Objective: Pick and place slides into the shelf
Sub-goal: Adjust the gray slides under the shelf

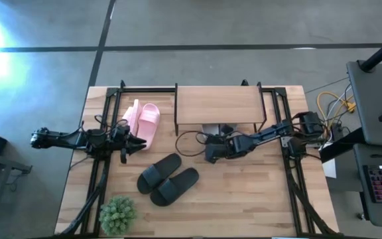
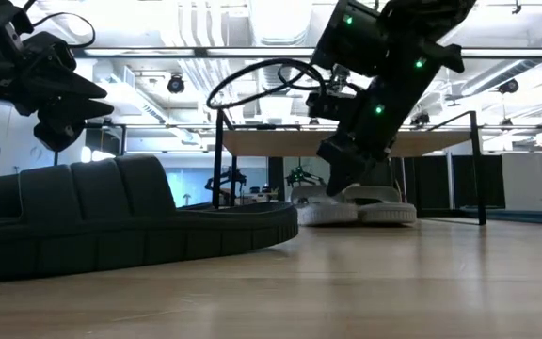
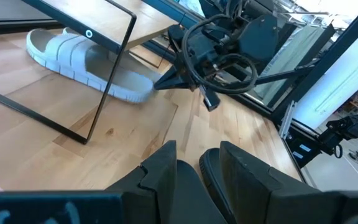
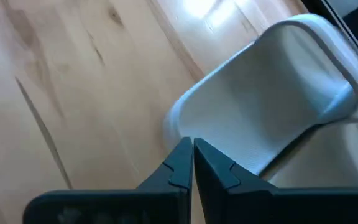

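The right gripper (image 1: pixel 212 151) sat low near the middle of the table, just in front of the shelf (image 1: pixel 219 105), with its two fingers pressed together and holding nothing. In the right wrist view those closed fingertips (image 4: pixel 191 163) pointed at the edge of a light grey slide (image 4: pixel 272 106), close to its sole but seemingly not gripping it. The light grey pair (image 2: pixel 356 207) lay on the table under the shelf's wooden top, side by side, as the low view showed. The left gripper (image 1: pixel 132 143) hovered at the left side of the table, just beside the pink slides (image 1: pixel 143 121), its fingers (image 3: pixel 241 177) partly apart and empty. The pink pair lay left of the shelf, one leaning against the other. The black slides (image 1: pixel 168 179) lay flat in front, well apart from the shelf, toward the table's near edge. A small green plant (image 1: pixel 118 214) stood at the near left corner. The slides looked like light, moulded rubber: soft enough to flex under a pinch, with a matte surface that should not slip much, and not fragile. The wide strap over the top seemed the best place to take hold, since it stands clear of the table; pinching the thick sole edge would likely need wider fingers and could tip the slide.
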{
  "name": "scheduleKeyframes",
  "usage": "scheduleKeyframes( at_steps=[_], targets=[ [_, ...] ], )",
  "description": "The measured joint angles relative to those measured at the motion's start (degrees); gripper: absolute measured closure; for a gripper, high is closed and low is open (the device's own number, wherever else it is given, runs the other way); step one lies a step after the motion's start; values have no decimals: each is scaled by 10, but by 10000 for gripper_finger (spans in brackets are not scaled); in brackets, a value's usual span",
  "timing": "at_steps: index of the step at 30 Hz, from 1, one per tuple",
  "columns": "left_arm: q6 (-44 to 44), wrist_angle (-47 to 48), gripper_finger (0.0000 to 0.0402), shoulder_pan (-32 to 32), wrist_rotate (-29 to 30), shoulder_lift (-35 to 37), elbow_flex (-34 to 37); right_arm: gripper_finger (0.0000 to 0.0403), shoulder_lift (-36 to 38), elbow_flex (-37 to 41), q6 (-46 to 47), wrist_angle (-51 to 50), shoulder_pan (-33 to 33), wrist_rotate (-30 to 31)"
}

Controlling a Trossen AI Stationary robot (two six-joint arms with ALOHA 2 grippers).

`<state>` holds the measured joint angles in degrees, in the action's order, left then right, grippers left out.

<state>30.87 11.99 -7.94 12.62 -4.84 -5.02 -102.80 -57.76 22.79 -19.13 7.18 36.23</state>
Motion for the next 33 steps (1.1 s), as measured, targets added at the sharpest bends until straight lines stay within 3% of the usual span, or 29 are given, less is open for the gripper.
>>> scheduleKeyframes(
  at_steps=[3,11,18,22,26,33],
  targets=[
    [0,0,293,0,0,0,0,394,9,0,-1,2,0,-42],
    [0,0,293,0,0,0,0,394,86,1,-30,-6,6,-241],
    [0,0,293,0,0,0,0,394,163,28,-1,-173,6,-180],
    [0,0,293,0,0,0,0,394,189,82,10,-159,7,-218],
    [0,0,293,0,0,0,0,394,198,131,41,-121,6,-216],
    [0,-1,293,0,0,0,0,394,182,142,19,-67,2,-149]
  ],
)
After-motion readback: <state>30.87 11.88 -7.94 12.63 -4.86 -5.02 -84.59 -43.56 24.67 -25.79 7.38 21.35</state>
